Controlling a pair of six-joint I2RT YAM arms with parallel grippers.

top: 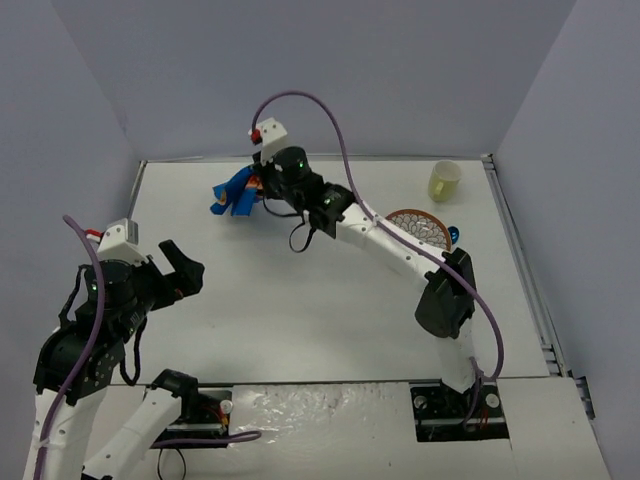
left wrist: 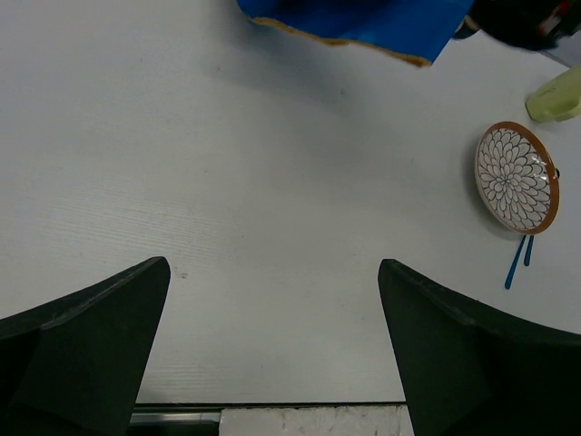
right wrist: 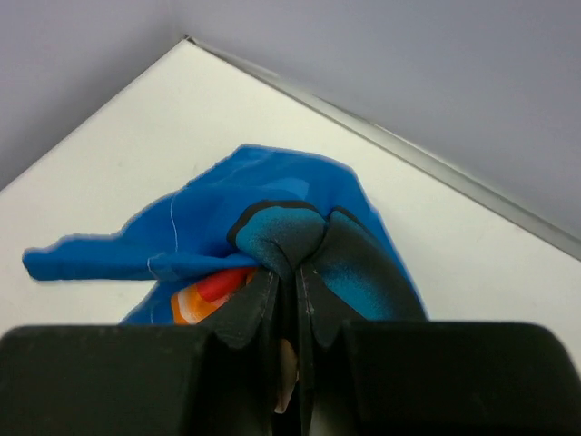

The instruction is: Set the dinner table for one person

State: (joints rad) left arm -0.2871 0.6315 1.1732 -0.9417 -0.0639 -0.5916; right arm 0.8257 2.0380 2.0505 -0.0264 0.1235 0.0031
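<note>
The dinner table (top: 300,320) is a large white tabletop with a thin metal rim. A blue cartoon-printed placemat (top: 236,193) hangs crumpled in the air at the far middle-left. My right gripper (top: 262,183) is shut on a fold of the placemat (right wrist: 272,227) and bunches it up. The placemat's edge shows at the top of the left wrist view (left wrist: 363,23). My left gripper (top: 185,268) is open and empty above the table's near left; its fingers (left wrist: 91,345) frame bare tabletop.
A patterned plate with an orange rim (top: 418,227) sits at the right, also in the left wrist view (left wrist: 515,177). Blue utensils (left wrist: 519,259) lie beside it. A pale yellow mug (top: 444,181) stands at the far right. Grey walls enclose the table.
</note>
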